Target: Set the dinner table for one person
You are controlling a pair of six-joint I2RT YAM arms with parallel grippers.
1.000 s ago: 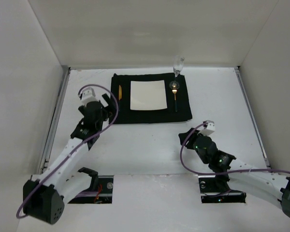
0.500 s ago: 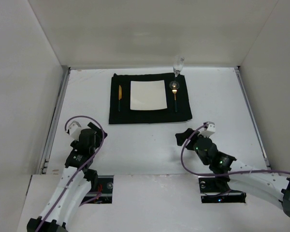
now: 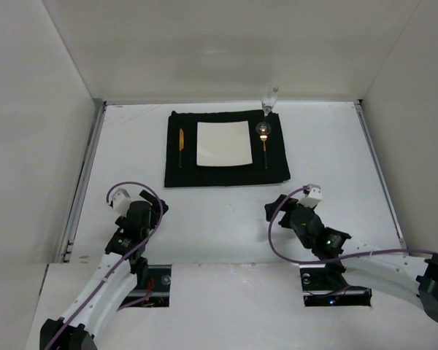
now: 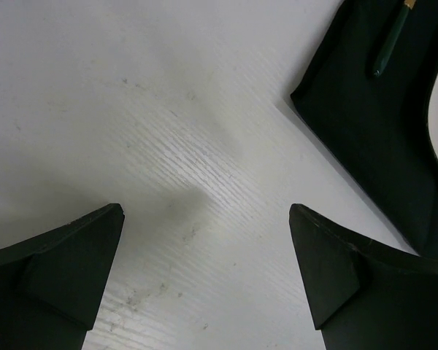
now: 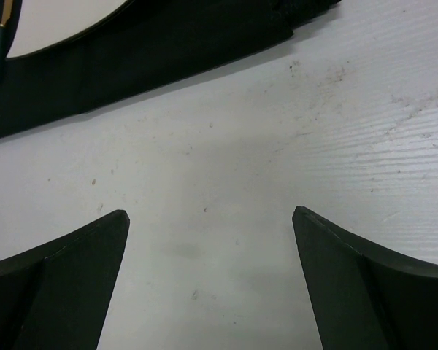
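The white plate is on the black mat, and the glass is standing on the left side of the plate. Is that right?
Not quite. The glass stands to the right of the white plate, by the far right corner of the black mat. The top external view shows this. The plate is indeed on the mat.

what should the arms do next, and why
Probably just park both arms: the dinner table looks set. The plate sits centred on the black mat, one utensil to its left, a fork to its right, a glass at the far right corner; left gripper and right gripper are open, empty.
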